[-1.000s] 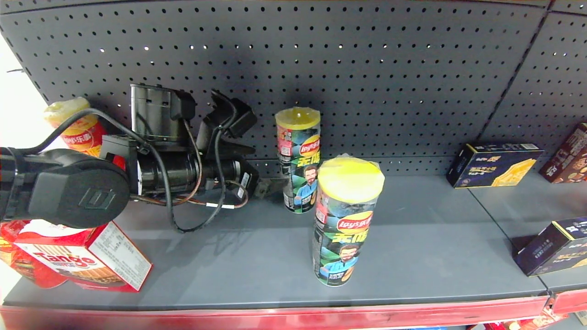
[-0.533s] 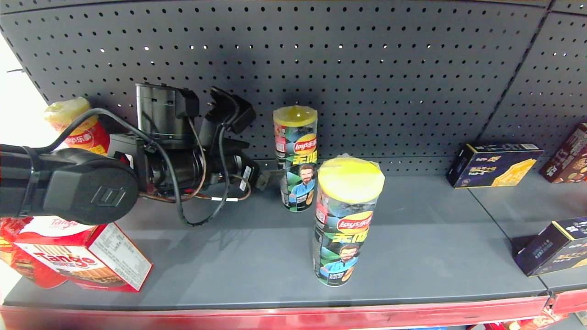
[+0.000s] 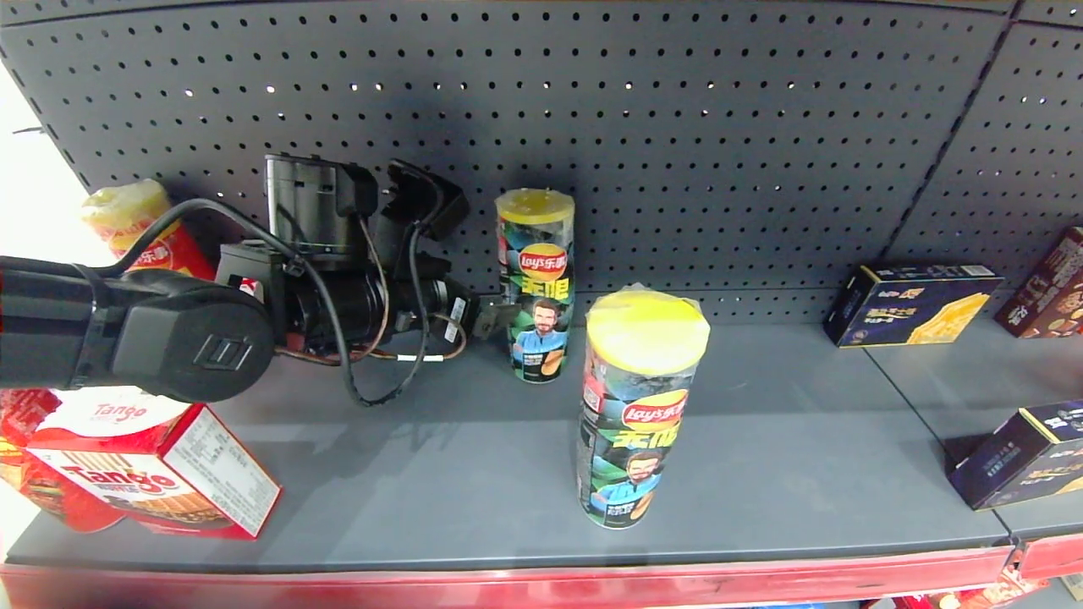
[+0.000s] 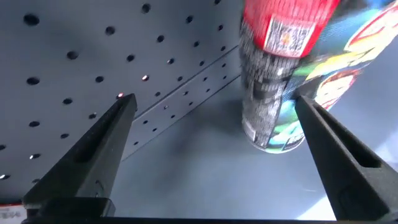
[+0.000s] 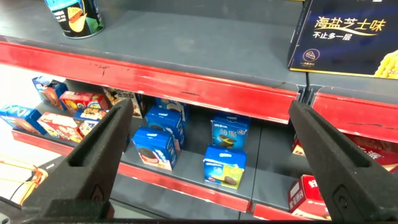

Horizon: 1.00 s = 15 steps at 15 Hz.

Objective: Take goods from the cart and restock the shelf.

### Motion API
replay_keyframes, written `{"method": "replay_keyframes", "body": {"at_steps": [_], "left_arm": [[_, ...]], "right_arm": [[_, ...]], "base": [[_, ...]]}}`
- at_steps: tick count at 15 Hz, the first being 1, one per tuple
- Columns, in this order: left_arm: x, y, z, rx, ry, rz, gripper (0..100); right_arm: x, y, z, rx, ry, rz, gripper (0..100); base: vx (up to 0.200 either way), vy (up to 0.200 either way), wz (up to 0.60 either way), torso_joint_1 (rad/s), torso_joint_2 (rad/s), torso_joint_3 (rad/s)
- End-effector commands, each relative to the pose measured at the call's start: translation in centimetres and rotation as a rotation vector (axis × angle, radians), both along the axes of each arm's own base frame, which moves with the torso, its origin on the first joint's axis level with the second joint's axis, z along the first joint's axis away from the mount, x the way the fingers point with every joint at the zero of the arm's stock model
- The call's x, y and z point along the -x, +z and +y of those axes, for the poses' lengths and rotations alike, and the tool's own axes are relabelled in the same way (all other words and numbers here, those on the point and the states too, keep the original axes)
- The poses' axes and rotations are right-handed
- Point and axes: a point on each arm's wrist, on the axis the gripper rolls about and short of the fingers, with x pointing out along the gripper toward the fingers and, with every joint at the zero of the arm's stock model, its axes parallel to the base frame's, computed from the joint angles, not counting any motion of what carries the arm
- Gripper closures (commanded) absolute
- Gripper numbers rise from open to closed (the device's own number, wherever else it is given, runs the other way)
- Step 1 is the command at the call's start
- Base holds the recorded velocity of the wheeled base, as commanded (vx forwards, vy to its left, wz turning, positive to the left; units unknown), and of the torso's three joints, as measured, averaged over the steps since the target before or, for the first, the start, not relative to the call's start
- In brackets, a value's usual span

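Left end effector (image 4: 216, 102): spread wide, gripping nothing | tall green-and-blue cylindrical crisp can with yellow lid (image 3: 535, 288): upright, frame centre, rear of grey shelf (image 3: 804, 440), just beside it | right end effector (image 5: 211, 104): spread wide

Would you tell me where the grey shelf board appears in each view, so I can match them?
Head view: the grey shelf board spans the lower half, below the pegboard.
Left wrist view: the shelf board lies under the rear chip can.
Right wrist view: the shelf board runs along the top, above the red front strip.
Shared landmark: the pegboard joins head and left wrist; the red front strip, head and right wrist.
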Motion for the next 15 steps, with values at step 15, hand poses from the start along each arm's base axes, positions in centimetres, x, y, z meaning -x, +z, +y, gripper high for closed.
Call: {"method": "replay_keyframes", "body": {"at_steps": [15], "left_arm": [[-1.4, -3.0, 1.0, -0.096, 0.103, 0.014, 0]], "right_arm": [[0.0, 0.0, 0.0, 0.001, 0.002, 0.001, 0]], "base": [[0.0, 0.0, 0.0, 0.0, 0.0, 0.0]]}}
